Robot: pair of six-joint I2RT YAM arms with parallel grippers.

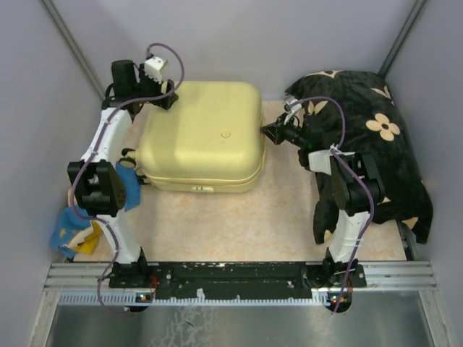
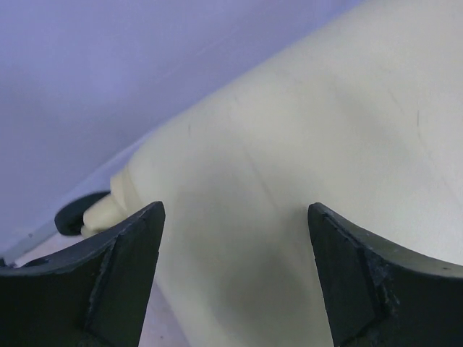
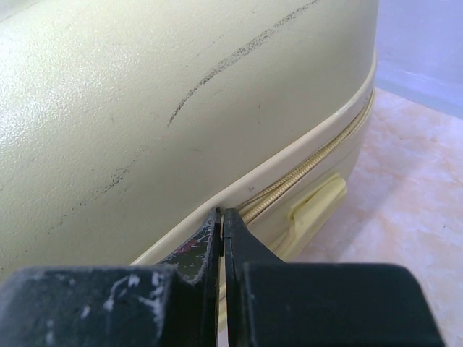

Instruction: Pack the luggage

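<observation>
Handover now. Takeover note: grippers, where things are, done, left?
Left gripper: open, over the far-left corner of the luggage, holding nothing.
Right gripper: shut, tips at the zipper seam on the luggage's right side; whether they pinch anything cannot be seen.
Luggage: flat mid-table, lid down, contents hidden.
Outside it: black flowered cloth on the right, blue and yellow item at the left edge.
Done: lid down. Left: likely zipping, unless those two belong inside.
</observation>
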